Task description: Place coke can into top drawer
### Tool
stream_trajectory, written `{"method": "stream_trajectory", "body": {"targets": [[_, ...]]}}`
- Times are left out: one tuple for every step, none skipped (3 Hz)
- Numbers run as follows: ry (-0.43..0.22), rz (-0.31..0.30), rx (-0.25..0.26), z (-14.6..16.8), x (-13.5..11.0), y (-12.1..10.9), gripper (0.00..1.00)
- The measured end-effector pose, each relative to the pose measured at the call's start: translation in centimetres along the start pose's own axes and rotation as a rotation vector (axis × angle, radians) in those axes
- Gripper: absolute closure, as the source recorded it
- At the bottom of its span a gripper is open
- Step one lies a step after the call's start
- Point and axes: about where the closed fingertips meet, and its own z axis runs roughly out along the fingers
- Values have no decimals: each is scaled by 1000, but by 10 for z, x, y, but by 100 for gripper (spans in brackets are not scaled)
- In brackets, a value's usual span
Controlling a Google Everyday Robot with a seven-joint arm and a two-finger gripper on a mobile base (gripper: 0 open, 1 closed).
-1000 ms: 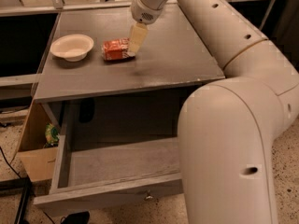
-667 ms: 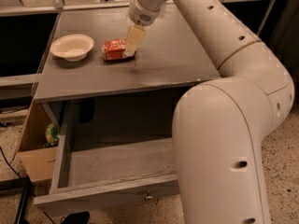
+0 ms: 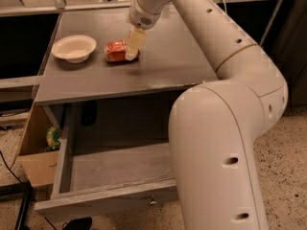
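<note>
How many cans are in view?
1: the coke can lies on the tabletop beside the bowl, with the gripper at one end. The arm may hide others.

gripper [image 3: 131,51] at coke can [image 3: 114,51], bowl [image 3: 74,48] left, top drawer [image 3: 105,198] below

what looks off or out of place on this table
The coke can lies on its side on the table, just right of the bowl, and its sides look dented. The gripper is down at the can's right end. The top drawer below stands pulled open. No spill shows.
</note>
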Motion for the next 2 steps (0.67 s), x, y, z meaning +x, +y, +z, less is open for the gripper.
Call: {"method": "stream_trajectory", "body": {"targets": [[-6,1,-17,6,-2,2,12],[-12,9,-39,14,-2,3,15]]}}
